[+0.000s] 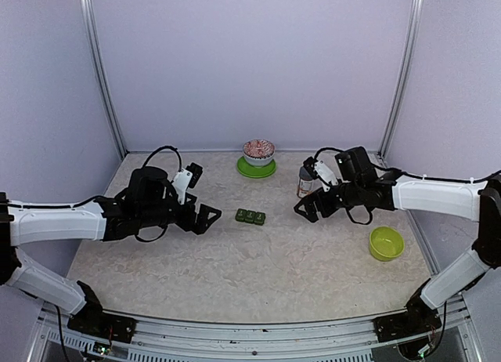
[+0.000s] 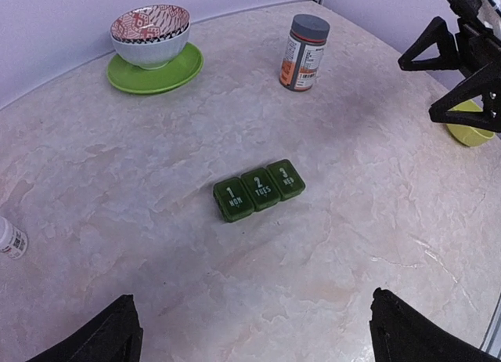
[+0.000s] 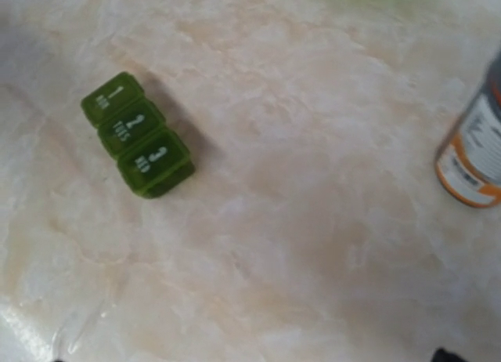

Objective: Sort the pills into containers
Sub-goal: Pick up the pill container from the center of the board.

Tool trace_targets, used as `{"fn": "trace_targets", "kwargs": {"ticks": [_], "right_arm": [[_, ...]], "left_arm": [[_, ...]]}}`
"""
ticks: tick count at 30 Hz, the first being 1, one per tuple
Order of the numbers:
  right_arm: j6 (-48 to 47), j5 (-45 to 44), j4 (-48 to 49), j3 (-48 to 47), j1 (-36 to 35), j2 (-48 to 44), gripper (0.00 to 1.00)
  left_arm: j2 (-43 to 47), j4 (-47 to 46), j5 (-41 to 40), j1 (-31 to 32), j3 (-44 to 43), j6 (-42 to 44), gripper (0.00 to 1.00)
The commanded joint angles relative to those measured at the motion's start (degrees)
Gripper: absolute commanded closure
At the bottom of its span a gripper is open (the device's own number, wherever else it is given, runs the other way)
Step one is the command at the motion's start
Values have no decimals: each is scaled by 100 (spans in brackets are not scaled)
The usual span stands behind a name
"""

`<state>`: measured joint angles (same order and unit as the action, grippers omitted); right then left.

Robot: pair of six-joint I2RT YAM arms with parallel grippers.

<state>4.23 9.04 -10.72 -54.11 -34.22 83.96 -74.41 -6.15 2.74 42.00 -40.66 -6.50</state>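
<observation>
The containers [image 1: 250, 216], a dark green strip of three compartments with shut lids marked 1, 2, 3, lie mid-table. They also show in the left wrist view [image 2: 259, 190] and the right wrist view [image 3: 139, 135]. No pills show in any view. My left gripper [image 1: 205, 219] is open and empty, just left of the strip; its fingers [image 2: 117, 338] frame bare table short of it. My right gripper [image 1: 307, 211] is open and empty, right of the strip, and also shows in the left wrist view [image 2: 418, 88]. Its fingers barely enter its own view.
A grey-capped pill bottle [image 1: 305, 182] with an orange label stands behind the right gripper [image 2: 304, 52] [image 3: 473, 154]. A patterned bowl [image 1: 258, 150] on a green plate [image 1: 257, 171] is at the back. A lime-green bowl [image 1: 386, 243] is at the right. A small white bottle [image 2: 9, 238] lies near the left arm.
</observation>
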Motion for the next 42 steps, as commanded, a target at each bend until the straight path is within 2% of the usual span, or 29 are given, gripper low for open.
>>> {"fn": "trace_targets", "kwargs": {"ticks": [1, 10, 24, 35, 42], "right_arm": [[-234, -316, 187, -289, -296, 346, 0], [-636, -716, 404, -813, -770, 1282, 0], [-1410, -840, 105, -2331, -1148, 2977, 0], [-1760, -490, -631, -3404, -1208, 3881, 0], [-1935, -562, -645, -3496, -1216, 4072, 3]], "left_arm": [[-243, -406, 136, 45, -170, -79, 1], [-322, -624, 202, 71, 44, -438, 1], [11, -637, -142, 72, 373, -773, 1], [77, -618, -412, 72, 445, -973, 1], [83, -628, -439, 72, 484, -1000, 1]]}}
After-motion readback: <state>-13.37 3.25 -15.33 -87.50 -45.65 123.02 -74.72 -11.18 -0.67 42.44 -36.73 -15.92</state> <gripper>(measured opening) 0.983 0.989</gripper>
